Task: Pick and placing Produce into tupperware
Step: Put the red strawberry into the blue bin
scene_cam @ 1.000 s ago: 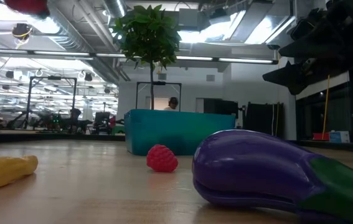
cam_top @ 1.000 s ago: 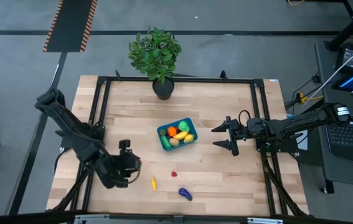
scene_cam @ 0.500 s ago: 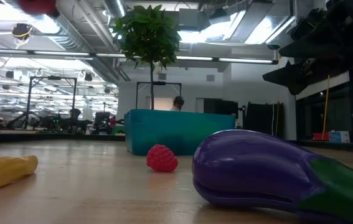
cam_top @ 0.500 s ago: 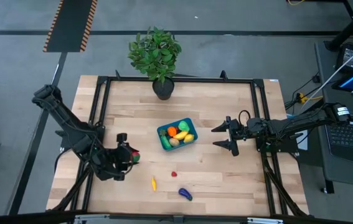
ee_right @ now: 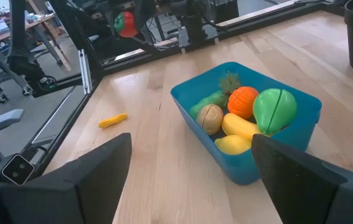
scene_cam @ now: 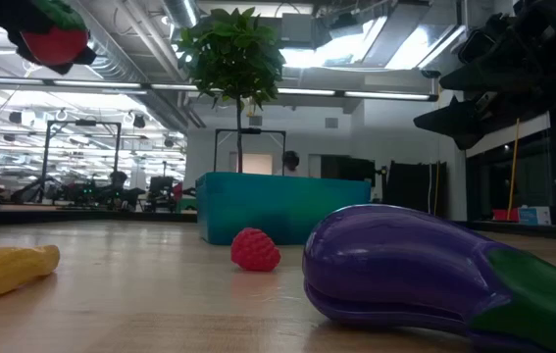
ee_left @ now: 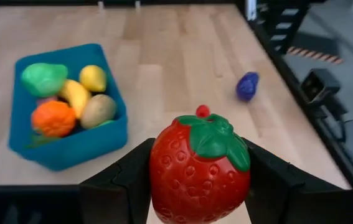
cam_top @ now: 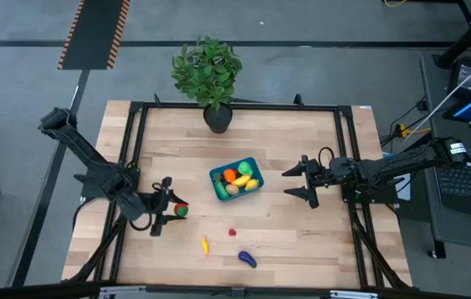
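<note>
Bright, even overhead light leaves only faint shadows on the pale wooden table (cam_top: 301,241), while ceiling strip lights (scene_cam: 356,95) glare in the low view, the purple eggplant (scene_cam: 425,275) looms soft-focused up close, and the tupperware (ee_left: 70,149) looks slightly blurred from the left wrist.

High view: straight down over the whole worktop (cam_top: 301,224), both arms in frame, from far above.
Low view: at worktop level on the near edge, facing level across to the room; eggplant (scene_cam: 425,270) very close to the lens.
Left wrist view: looks past a strawberry (ee_left: 200,168) toward the tupperware (ee_left: 64,149).
Right wrist view: faces the tupperware (ee_right: 251,168) from the opposite side.
Shared: all four views take in the tupperware (cam_top: 237,179).
</note>
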Tool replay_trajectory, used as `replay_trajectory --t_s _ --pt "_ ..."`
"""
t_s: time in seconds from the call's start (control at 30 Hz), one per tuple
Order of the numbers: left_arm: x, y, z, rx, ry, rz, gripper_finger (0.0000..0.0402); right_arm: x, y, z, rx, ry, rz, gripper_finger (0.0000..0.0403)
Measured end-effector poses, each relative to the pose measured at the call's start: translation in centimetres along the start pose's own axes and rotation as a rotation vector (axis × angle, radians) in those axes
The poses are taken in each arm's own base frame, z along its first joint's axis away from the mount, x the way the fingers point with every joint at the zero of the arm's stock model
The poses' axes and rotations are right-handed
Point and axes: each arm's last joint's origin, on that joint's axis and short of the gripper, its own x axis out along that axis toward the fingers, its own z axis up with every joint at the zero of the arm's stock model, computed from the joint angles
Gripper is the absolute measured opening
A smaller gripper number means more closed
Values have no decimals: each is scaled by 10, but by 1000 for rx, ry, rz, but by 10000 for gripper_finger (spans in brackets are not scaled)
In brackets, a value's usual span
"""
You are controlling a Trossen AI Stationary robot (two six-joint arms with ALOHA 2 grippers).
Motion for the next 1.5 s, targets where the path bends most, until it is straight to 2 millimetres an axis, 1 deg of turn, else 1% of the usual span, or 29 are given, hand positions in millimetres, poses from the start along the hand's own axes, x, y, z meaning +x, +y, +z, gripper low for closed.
replay_trajectory --t_s 0.2,0.33,0.43,0.53,1.0,1.3,1.5 --pt "7 12 -18 12 -61 -58 186 0 0 0 0 0 0 332" --pt "13 18 -27 19 -119 -125 186 0 0 0 0 0 0 332" --pt "15 21 -27 27 -148 -176 186 0 0 0 -1 0 0 332" --pt "16 23 -27 58 -158 -189 186 0 0 0 0 0 0 332" --pt "23 41 -23 38 -163 -91 186 0 0 0 0 0 0 332" --pt "28 60 -17 53 -191 19 186 0 0 0 -1 -1 -2 332" --pt "30 73 -14 23 -200 103 186 0 0 0 -1 0 -2 332"
